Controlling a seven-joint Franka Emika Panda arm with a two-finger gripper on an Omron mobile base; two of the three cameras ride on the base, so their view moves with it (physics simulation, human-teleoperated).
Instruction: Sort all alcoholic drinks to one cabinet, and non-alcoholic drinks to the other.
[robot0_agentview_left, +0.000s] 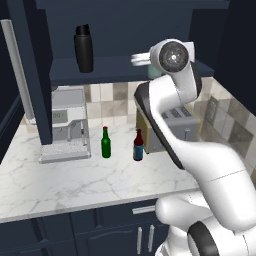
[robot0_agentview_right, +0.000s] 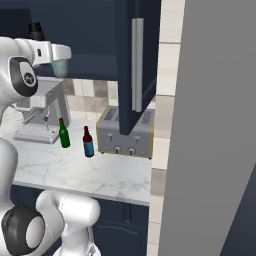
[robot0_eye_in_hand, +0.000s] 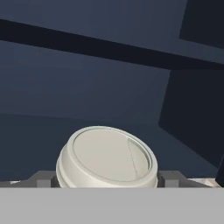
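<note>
A: Item one, gripper. Count and state?

B: One. Its two fingers stand either side of the cup, pressed to its flanks just below the white lid, grasping it. In the right base view the cup hangs pale teal under the hand, raised at the level of the cabinet shelf.

A: Cups, total?

B: One, the one between the fingers.

A: Flasks?

B: One. Black flask, upright on the same shelf, well apart from the fingers, to their left in the left base view.

A: Glass bottles?

B: Two. Green bottle with red cap and dark red-brown bottle with blue label, both upright on the marble counter, far below the fingers. They stand near each other but apart, the green one on the left in both base views.

A: Cabinets?

B: One open dark navy wall cabinet. The hand view looks past the fingertips into a dark interior. A tall door with a long silver handle swings open to the right of the fingers in the right base view.

A: Other stock on the counter?

B: One coffee machine and one toaster, both below the fingers.
</note>
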